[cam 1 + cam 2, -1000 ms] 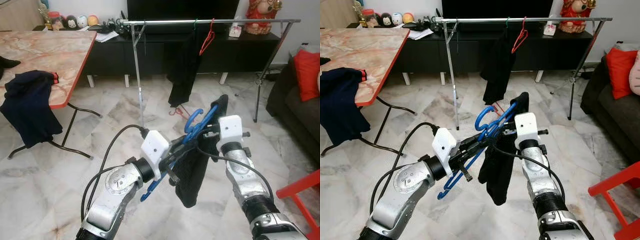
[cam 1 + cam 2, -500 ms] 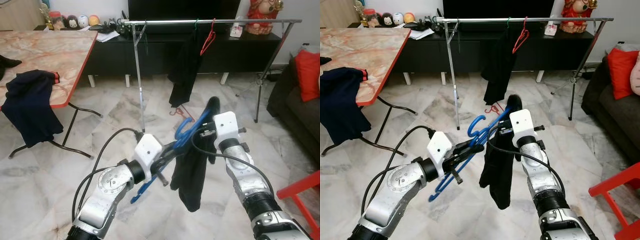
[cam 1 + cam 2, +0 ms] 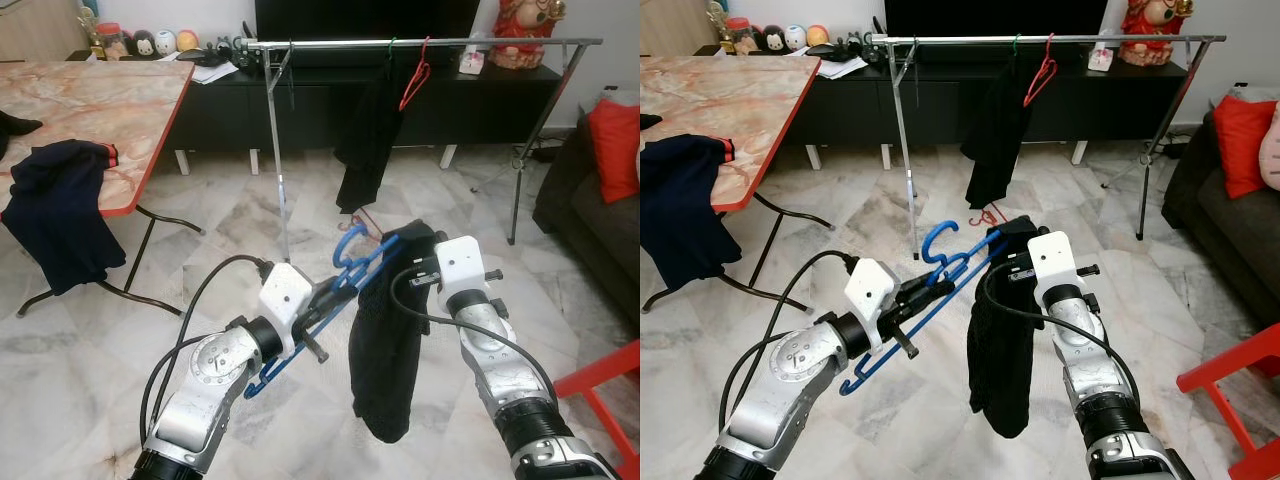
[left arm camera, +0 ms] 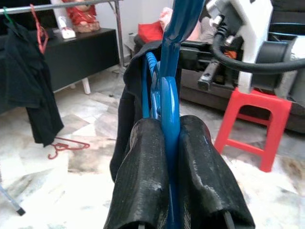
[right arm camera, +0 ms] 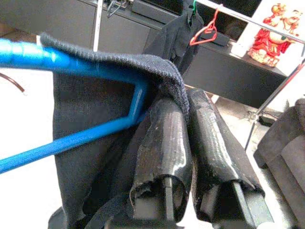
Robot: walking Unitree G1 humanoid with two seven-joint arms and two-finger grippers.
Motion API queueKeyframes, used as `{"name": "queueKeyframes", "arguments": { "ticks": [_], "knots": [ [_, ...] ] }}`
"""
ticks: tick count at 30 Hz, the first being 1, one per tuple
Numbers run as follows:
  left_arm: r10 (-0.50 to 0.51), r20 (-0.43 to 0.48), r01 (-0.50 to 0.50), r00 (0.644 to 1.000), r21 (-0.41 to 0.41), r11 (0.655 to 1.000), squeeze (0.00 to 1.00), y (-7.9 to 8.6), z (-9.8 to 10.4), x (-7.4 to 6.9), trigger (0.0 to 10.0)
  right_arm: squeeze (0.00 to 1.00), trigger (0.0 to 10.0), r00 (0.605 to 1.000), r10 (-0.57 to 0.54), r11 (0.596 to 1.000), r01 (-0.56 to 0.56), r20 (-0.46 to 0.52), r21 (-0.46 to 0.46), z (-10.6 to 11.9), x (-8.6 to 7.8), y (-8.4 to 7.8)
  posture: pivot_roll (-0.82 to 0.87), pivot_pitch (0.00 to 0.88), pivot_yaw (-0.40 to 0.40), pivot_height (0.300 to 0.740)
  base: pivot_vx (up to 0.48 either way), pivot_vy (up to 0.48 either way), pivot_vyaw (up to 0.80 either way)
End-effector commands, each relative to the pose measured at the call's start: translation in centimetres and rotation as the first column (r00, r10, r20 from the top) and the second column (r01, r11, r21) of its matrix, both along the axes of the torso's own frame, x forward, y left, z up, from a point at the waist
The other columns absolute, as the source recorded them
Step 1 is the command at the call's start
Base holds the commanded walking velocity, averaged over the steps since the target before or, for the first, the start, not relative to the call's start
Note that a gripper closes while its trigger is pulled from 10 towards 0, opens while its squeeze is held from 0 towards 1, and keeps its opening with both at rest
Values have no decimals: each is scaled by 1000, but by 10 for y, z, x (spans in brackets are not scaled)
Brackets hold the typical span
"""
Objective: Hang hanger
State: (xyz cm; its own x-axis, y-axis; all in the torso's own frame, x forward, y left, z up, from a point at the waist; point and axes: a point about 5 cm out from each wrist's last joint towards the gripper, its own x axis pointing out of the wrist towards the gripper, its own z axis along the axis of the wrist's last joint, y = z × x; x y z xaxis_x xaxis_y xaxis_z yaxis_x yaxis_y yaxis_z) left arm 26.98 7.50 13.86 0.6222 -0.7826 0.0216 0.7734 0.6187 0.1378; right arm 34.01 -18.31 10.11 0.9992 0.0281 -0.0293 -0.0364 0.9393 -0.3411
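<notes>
The left gripper (image 4: 171,157) clamps the blue hanger (image 3: 345,265) low before the robot, while the right gripper (image 5: 190,138) pinches the dark garment (image 3: 385,340) draped over its end, apparently steadying both before reaching the distant rail (image 3: 420,43).

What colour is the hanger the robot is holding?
Bright blue hanger, clearest in the right eye view.

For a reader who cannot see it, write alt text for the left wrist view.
The left gripper is shut on a blue hanger draped with a dark garment. Behind it stand the right gripper's white wrist and a red stool.
</notes>
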Motion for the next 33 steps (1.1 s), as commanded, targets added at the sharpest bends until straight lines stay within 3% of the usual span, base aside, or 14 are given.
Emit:
{"name": "queueKeyframes", "arguments": {
  "ticks": [1, 5, 14, 17, 22, 33],
  "knots": [
    [-61, -35, 61, 998, 12, 998, 0, -4, -4, -6, 10000, 0, 0, 999, -17, 1000, 17, 50, -1, 15, 7, -4, -99, 0, -43, 740, 0, 0, 0],
    [-132, -85, 137, 988, 56, 989, 0, -5, -13, -15, 10000, 0, 0, 998, -20, 1000, 19, 58, 3, 19, 9, -3, -99, 0, -43, 740, 0, 0, 0],
    [-143, -118, 152, 983, 76, 985, 0, -4, -16, -16, 10000, 0, 0, 997, -2, 1000, 0, 74, 22, 25, 12, 7, -96, 0, -42, 740, 0, 0, 0],
    [-87, -104, 98, 991, 109, 989, 0, -4, -20, -11, 10000, 0, 0, 997, 23, 999, -26, 78, 34, 28, 10, 16, -96, 0, -42, 740, 0, 0, 0],
    [-16, -91, 25, 996, 98, 995, 0, -4, -21, -2, 10000, 0, 0, 997, 42, 997, -47, 67, 67, 28, 3, 22, -94, 0, -44, 740, 0, 0, 0],
    [134, -64, -129, 989, 75, 989, 0, -1, -16, 13, 10000, 0, 0, 1000, 15, 998, -15, 0, 66, 29, -18, 20, -103, 0, -42, 740, 0, 0, 0]
  ]
}}
